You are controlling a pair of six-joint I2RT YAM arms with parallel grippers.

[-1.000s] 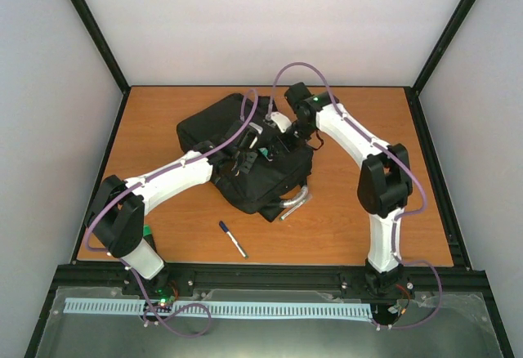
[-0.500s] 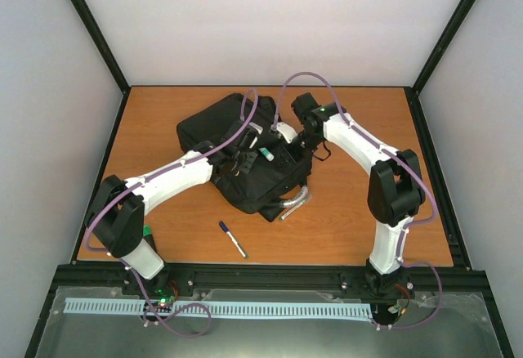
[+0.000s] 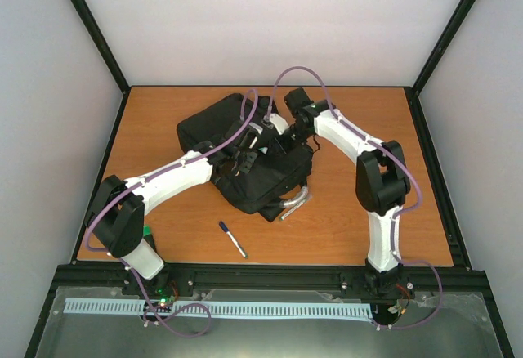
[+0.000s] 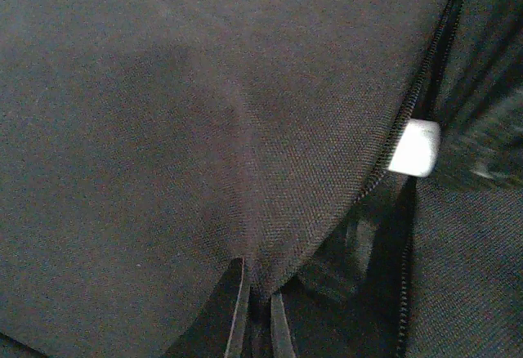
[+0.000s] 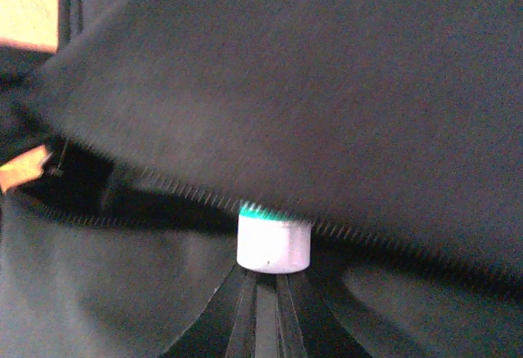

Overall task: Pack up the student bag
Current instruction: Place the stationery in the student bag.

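The bag (image 3: 208, 127) lies mid-frame on the desk (image 3: 351, 227). The left hand (image 4: 257, 293) pinches its flap, tenting the mouth open. The right hand (image 5: 263, 293), spread a second ago, now looks pressed together behind the white marker (image 5: 274, 243), which has slid under the flap and is nearly packed.

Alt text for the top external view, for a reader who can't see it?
Two white arms reach onto the black student bag lying mid-table, the left hand and right hand close together over its top. A pen lies on the wooden table nearer the arms' bases.
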